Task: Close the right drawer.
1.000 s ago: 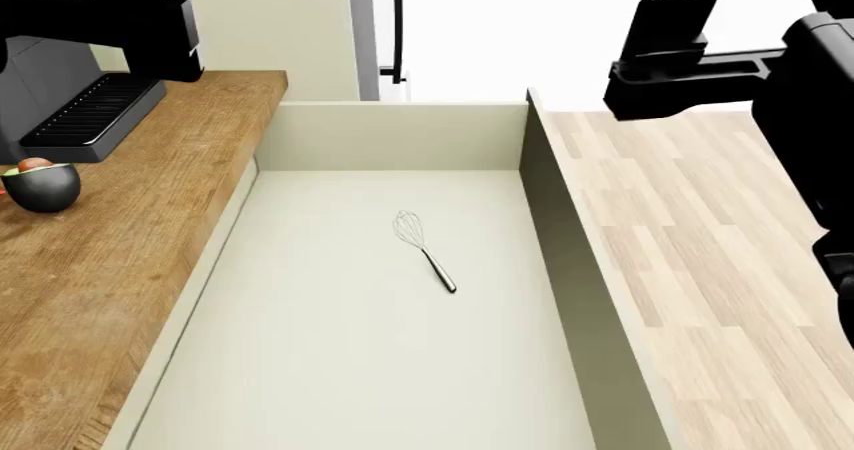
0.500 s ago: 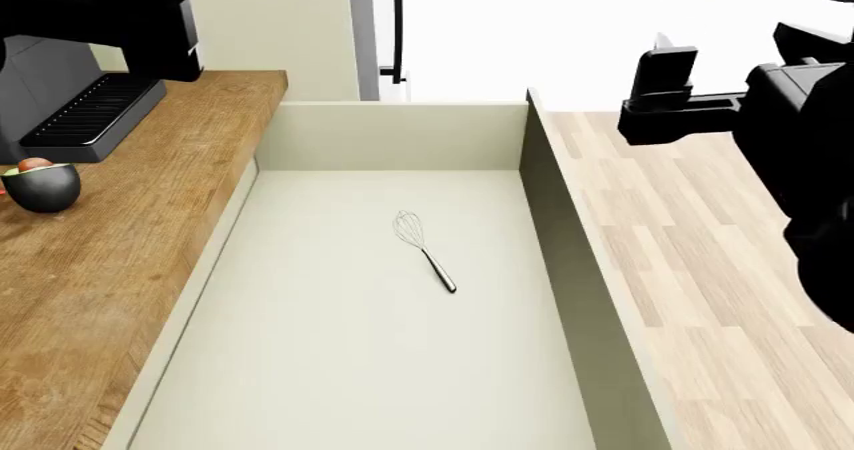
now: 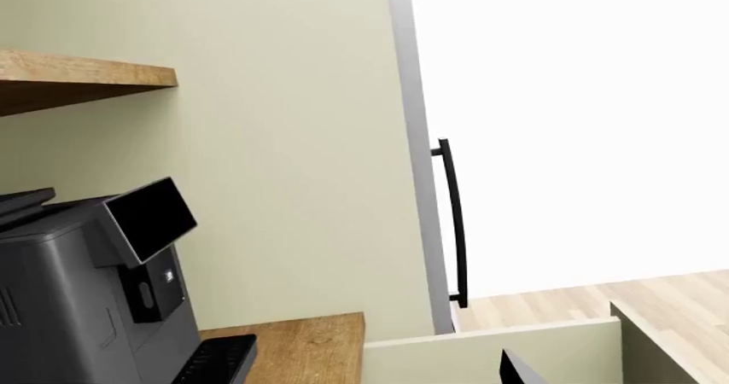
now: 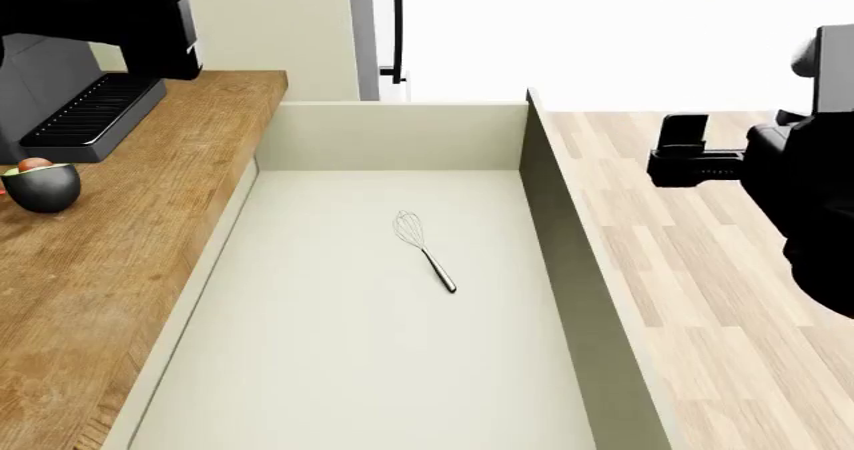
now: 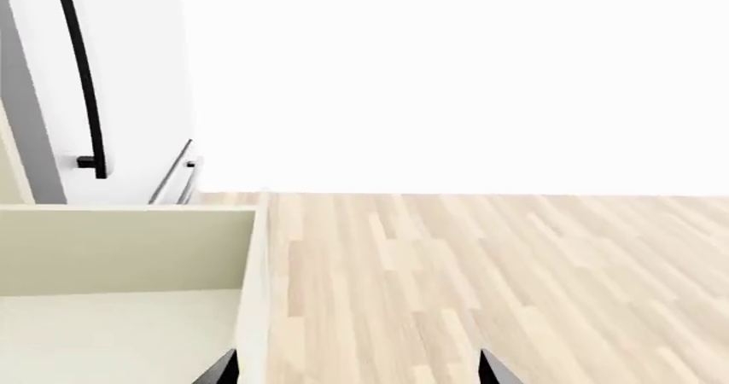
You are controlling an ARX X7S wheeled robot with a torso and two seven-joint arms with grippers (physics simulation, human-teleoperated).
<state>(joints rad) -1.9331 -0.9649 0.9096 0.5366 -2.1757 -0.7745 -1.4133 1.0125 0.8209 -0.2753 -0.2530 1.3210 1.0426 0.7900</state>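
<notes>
The right drawer (image 4: 558,232) stands pulled far out, its wide pale inside filling the middle of the head view; its handle is out of sight. In the right wrist view its side wall (image 5: 253,273) runs beside the floor. My right gripper (image 4: 678,154) hangs over the wooden floor just right of that wall, apart from it. In its wrist view this gripper (image 5: 357,371) is open, with the fingertips (image 5: 222,371) wide apart and nothing between them. My left arm (image 4: 107,20) is up at the far left over the counter. Only one left fingertip (image 3: 518,371) shows.
A wire whisk (image 4: 424,245) lies inside the drawer. On the wooden counter (image 4: 120,260) to the left stand a coffee machine (image 4: 80,110) and a dark bowl (image 4: 43,185) with fruit. A cabinet door with a long black handle (image 3: 453,222) rises behind. Pale plank floor (image 4: 694,300) lies right.
My right gripper has dropped lower and drawn back to the right in the head view, away from the drawer's far right corner. The drawer, the whisk and the left arm stay put.
</notes>
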